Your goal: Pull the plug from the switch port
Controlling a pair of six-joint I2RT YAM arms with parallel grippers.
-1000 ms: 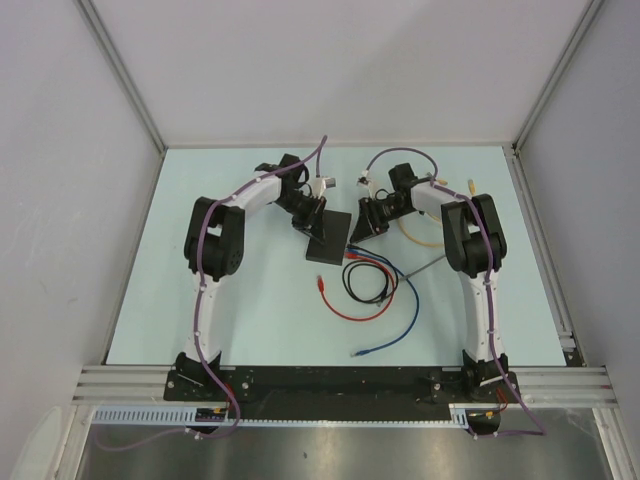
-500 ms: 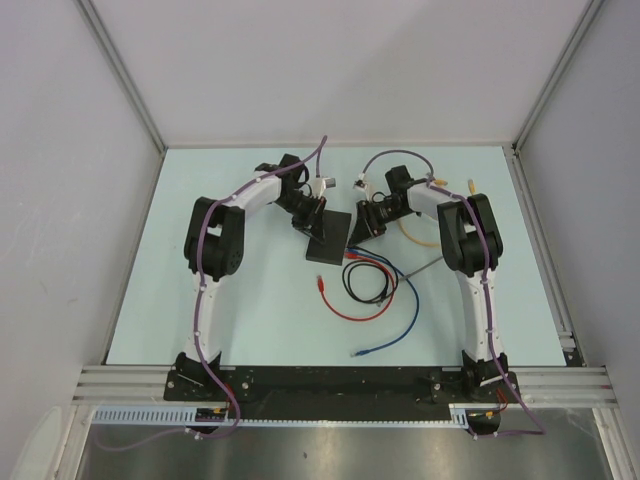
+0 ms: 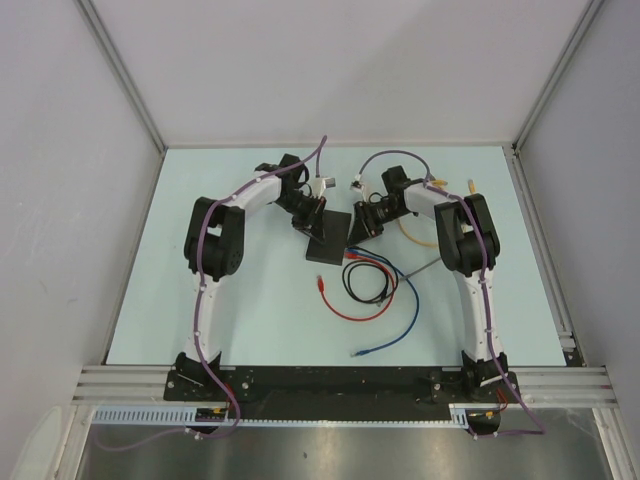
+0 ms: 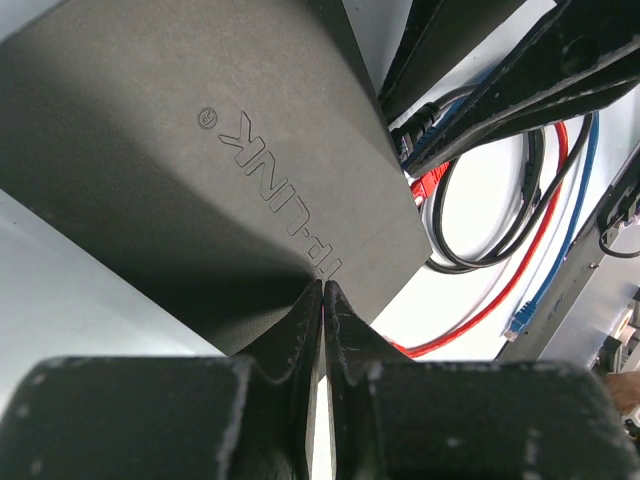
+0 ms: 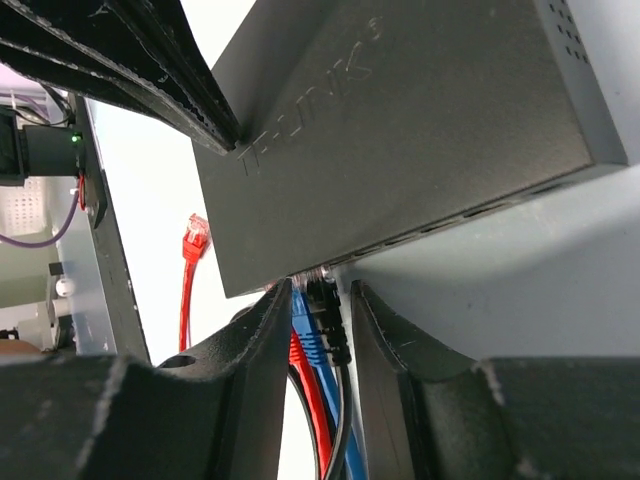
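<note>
The matte-black switch [image 3: 331,238] lies flat mid-table, and its lettered top fills the left wrist view [image 4: 200,160]. My left gripper [image 4: 323,287] is shut, its tips pressed down on the switch's top near one edge. Along the socket edge [image 5: 400,240], a blue plug [image 5: 306,325] and a black plug [image 5: 329,312] sit in neighbouring ports, with a red cable [image 5: 312,400] beside them. My right gripper [image 5: 320,292] straddles the blue and black plugs. Its left finger touches the blue plug, and a gap shows between the right finger and the black plug.
Red, black and blue cables [image 3: 372,290] loop on the table in front of the switch. A loose red plug [image 3: 320,285] and a loose blue plug [image 3: 358,352] lie at their ends. A yellow cable [image 3: 415,237] curls beside the right arm.
The right gripper has shifted slightly left towards the switch's socket edge, and its jaws have narrowed. The left gripper and the switch have not moved.
</note>
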